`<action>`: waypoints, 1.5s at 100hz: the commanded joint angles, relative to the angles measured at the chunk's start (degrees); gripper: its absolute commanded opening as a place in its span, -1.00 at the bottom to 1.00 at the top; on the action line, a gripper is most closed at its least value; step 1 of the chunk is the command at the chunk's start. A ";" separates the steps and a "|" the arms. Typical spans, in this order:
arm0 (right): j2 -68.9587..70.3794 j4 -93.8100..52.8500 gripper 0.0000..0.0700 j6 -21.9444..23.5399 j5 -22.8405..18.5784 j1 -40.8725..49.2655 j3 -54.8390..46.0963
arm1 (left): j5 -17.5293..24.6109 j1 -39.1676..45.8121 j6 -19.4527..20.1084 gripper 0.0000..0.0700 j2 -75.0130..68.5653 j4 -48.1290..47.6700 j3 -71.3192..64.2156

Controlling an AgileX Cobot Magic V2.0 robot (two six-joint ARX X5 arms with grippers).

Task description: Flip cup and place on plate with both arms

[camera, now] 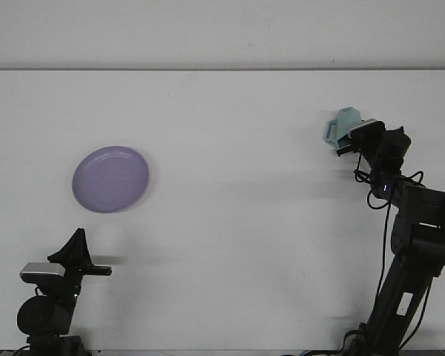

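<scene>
The cup [341, 124] is a pale mint green, plain, with no print on it. The plate [110, 179] is a soft lilac purple, also plain, with a slightly lighter rim. The surface [230, 222] is flat white and unmarked, and the wall strip behind it is a greyer off-white. Both arms are matte black; the right pincer [350, 139] carries a light silver-grey block, and the left pincer [78, 256] has a similar silver-grey part below it.
</scene>
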 commanded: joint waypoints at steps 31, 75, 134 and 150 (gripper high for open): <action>-8.15 -10.99 -0.98 5.31 0.63 0.79 1.11 | -0.13 0.07 0.09 -0.97 -0.09 0.94 -1.05; -35.06 -52.61 -0.98 24.15 4.46 6.82 1.20 | -0.13 0.07 -0.20 -0.97 -0.09 3.61 -0.94; -43.60 -92.13 -0.98 27.43 1.77 36.92 5.97 | -0.13 0.07 -0.22 -0.97 -0.09 3.54 -0.90; -36.37 -100.76 -0.98 26.45 5.81 42.40 10.97 | -0.13 0.07 -0.22 -0.97 -0.09 3.54 -0.90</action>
